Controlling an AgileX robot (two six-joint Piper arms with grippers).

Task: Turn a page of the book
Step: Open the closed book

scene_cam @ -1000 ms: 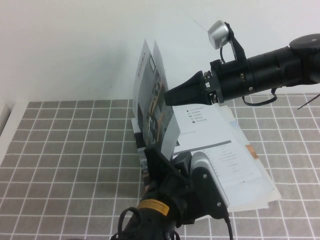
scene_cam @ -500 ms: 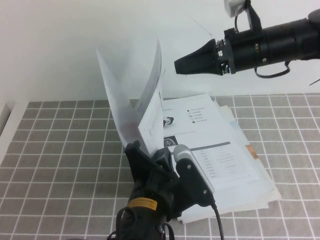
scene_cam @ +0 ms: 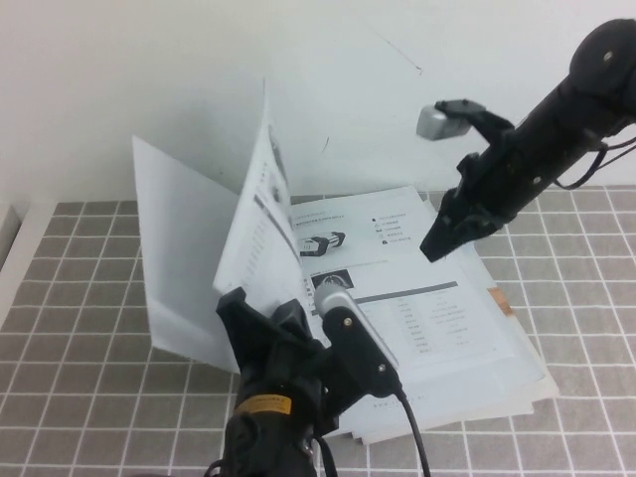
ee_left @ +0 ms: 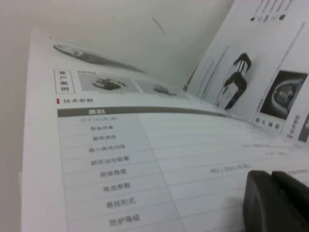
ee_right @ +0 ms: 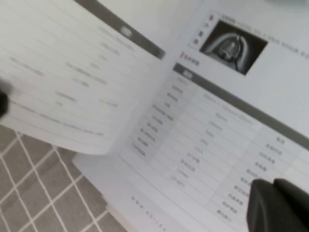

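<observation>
- High view: the thin glossy white book (scene_cam: 417,298) lies open at the centre of the frame on the grey-tiled tabletop (scene_cam: 99,298), on top of other sheets. Its long axis runs from upper left to lower right. The thin glossy white page (scene_cam: 260,214) with a grey-lined table stands nearly upright just left of centre, its free edge pointing to the upper frame; another white leaf (scene_cam: 184,268) leans further left of it.
- High view: the black right hand (scene_cam: 437,243) hangs at right of centre, above the book's right-hand sheet, apart from the standing page and holding nothing, its fingers pressed together. The black left hand (scene_cam: 260,316) sits at lower centre beside the book's near edge; I cannot tell how it is set.
- Left wrist view: the printed table of the page fills the left and centre of the frame, the book's robot photos lie at upper right, and the left hand's dark tips show at the lower right.
- Right wrist view: the open spread fills the frame, tiles at lower left, the closed right hand at lower right.
- Judgement: the turn looks mid-way, with the page released and upright. The next move would call for nudging it leftward past vertical until it lies flat.
</observation>
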